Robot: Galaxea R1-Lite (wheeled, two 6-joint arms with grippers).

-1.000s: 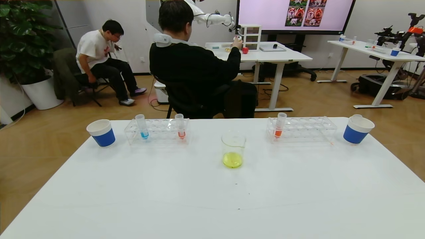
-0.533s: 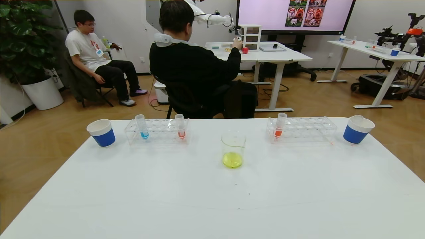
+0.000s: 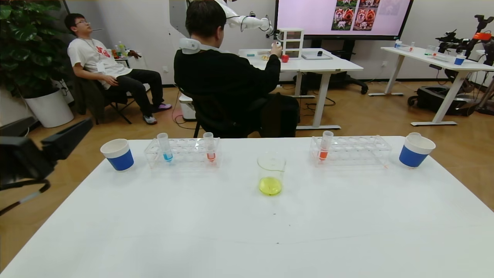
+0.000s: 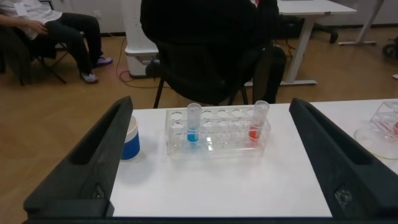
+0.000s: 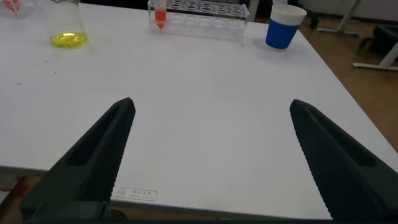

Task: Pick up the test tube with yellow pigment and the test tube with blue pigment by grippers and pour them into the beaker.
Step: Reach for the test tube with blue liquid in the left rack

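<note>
The test tube with blue pigment point(image 3: 166, 147) stands in the left clear rack point(image 3: 185, 154); it also shows in the left wrist view point(image 4: 193, 123). The beaker point(image 3: 271, 173) stands mid-table with yellow liquid in its bottom. No tube with yellow pigment shows. My left gripper point(image 4: 211, 106) is open and empty, off the table's left edge, facing the left rack; one finger point(image 3: 65, 139) shows in the head view. My right gripper point(image 5: 212, 104) is open and empty over the table's near right part, and does not show in the head view.
A red-orange tube point(image 3: 209, 147) stands in the left rack, another point(image 3: 325, 146) in the right rack point(image 3: 355, 151). Blue-and-white paper cups stand at the far left point(image 3: 117, 154) and far right point(image 3: 415, 151). A person sits just behind the table.
My left gripper has come into the head view at the left edge. The things on the table have not moved.
</note>
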